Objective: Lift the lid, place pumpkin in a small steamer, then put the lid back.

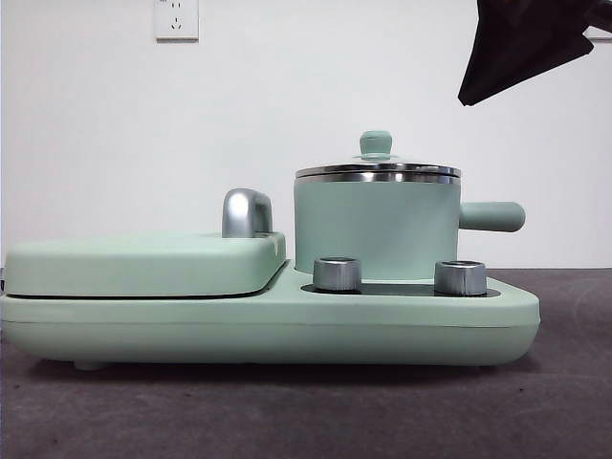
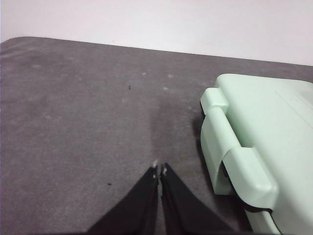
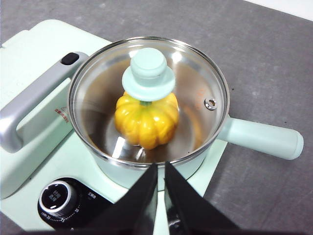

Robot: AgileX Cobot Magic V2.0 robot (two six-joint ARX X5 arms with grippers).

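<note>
The small steamer [image 1: 375, 228] [image 3: 151, 171] stands on the right side of the mint-green appliance base [image 1: 268, 325]. Its glass lid [image 1: 378, 170] [image 3: 195, 78] sits on the rim, with the mint knob [image 3: 148, 73] on top. Through the glass the yellow-orange pumpkin [image 3: 146, 120] shows inside the pot. My right gripper [image 3: 160, 169] hangs above the steamer, shut and holding nothing; in the front view it is a black tip [image 1: 521, 43] at the top right. My left gripper [image 2: 159, 170] is shut over bare table beside the base's end.
A flat mint-green cover [image 1: 143, 263] [image 2: 264, 127] with a silver handle [image 1: 246, 212] [image 3: 34, 105] fills the base's left half. Two silver knobs [image 1: 337, 273] [image 1: 460, 277] stand at the front. The steamer's side handle [image 1: 491, 216] [image 3: 261, 138] sticks out right. Grey table [image 2: 73, 122] lies around.
</note>
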